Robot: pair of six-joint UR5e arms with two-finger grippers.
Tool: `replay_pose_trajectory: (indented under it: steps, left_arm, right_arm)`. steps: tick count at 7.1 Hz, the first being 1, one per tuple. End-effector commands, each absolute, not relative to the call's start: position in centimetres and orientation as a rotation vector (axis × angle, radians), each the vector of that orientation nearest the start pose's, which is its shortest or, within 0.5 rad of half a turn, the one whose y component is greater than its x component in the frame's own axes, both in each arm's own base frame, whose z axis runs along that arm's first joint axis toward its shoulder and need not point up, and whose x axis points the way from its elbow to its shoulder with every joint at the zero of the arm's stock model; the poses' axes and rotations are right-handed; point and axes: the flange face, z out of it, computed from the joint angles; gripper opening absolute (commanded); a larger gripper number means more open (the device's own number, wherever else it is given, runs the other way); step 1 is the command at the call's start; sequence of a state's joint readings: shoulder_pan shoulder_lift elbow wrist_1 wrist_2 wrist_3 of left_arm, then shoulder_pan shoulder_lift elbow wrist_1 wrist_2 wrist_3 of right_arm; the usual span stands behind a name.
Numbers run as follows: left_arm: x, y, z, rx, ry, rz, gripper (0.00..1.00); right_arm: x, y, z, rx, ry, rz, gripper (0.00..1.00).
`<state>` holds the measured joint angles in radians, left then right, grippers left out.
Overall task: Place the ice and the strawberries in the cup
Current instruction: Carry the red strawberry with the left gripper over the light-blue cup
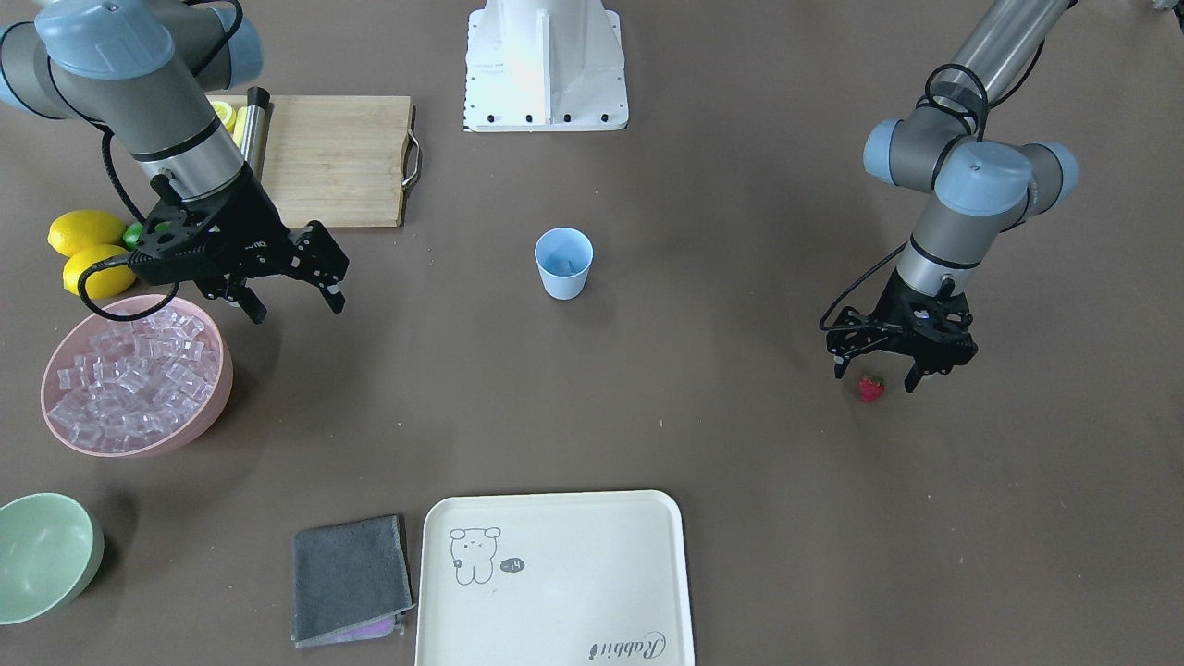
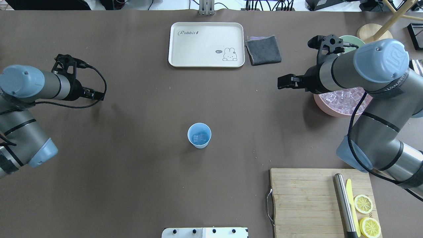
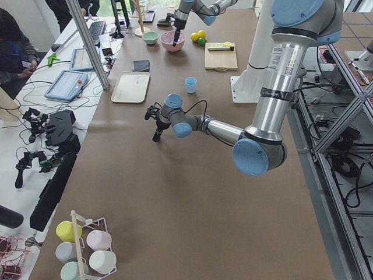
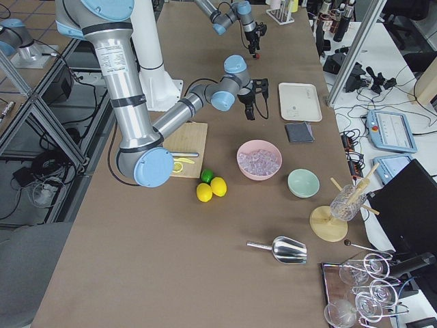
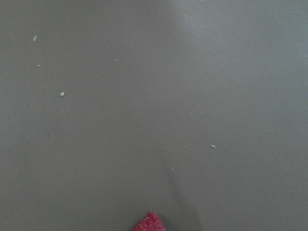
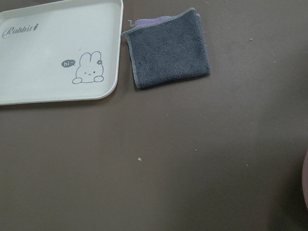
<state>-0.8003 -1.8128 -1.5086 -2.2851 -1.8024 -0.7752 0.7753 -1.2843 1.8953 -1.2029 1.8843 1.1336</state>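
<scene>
Red strawberry (image 1: 870, 389) is seen between the jaws of the released left pincer (image 1: 875, 380); the right pincer (image 1: 296, 310) is held released near the ice (image 1: 129, 379).

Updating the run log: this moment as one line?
left tool: open over strawberry | right tool: open, empty, near pink bowl | cup: ice inside

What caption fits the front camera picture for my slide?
Left pincer open over the strawberry, right pincer open beside the pink bowl of ice, blue cup between.
</scene>
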Motion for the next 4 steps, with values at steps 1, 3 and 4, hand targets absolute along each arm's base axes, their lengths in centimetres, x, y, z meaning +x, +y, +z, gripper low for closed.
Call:
replay_pose_trajectory:
  steps: [1, 3, 4]
  left_arm:
    - [35.63, -52.74, 49.36, 0.480, 0.768, 0.097, 0.80]
    - [35.60, -52.69, 49.44, 0.477, 0.770, 0.094, 0.38]
    - [35.73, -52.70, 49.52, 0.475, 0.768, 0.093, 0.16]
  right_arm:
    - [-34.09, -47.73, 31.56, 0.317, -0.961, 0.154, 1.00]
    - [-34.20, -47.69, 31.64, 0.313, -0.960, 0.152, 1.00]
    - [-34.48, -47.50, 31.65, 0.311, -0.960, 0.149, 1.00]
